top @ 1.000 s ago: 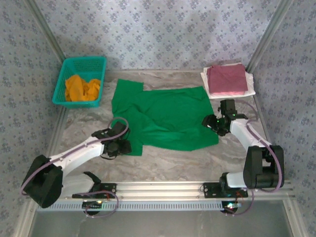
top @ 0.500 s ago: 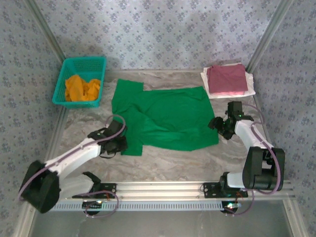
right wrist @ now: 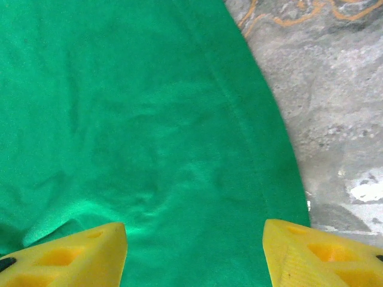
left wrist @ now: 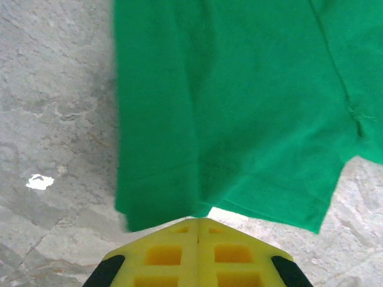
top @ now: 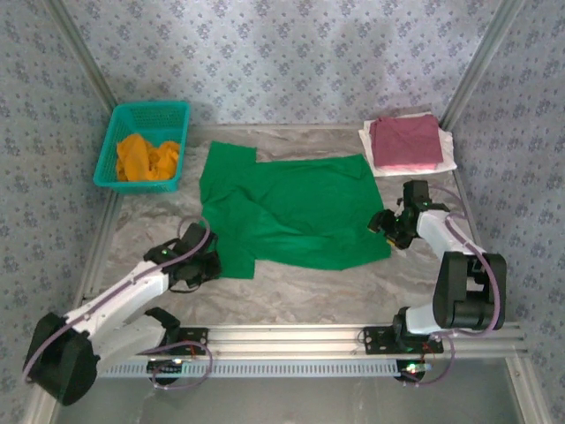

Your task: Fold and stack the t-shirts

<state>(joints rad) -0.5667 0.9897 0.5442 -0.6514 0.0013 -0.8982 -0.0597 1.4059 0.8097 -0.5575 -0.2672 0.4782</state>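
Observation:
A bright green t-shirt (top: 296, 208) lies spread on the marbled grey table, with one sleeve toward the back left. At its near left corner my left gripper (top: 205, 263) is shut; in the left wrist view the closed yellow jaws (left wrist: 198, 220) pinch the edge of the green t-shirt (left wrist: 239, 107). My right gripper (top: 387, 226) stands open over the shirt's right edge. Its yellow fingers (right wrist: 78, 251) straddle the green t-shirt (right wrist: 149, 131) with only flat cloth between them. A folded maroon-pink t-shirt (top: 406, 141) lies on a white one (top: 450, 164) at the back right.
A teal mesh basket (top: 122, 122) at the back left holds a crumpled orange t-shirt (top: 146, 157). Patterned walls close in the back and both sides. An aluminium rail (top: 291, 336) runs along the near edge. Bare table (top: 309, 291) shows in front of the green shirt.
My left gripper went from open to shut at the green shirt's near left corner. The right gripper shifted a little along the shirt's right edge, still open.

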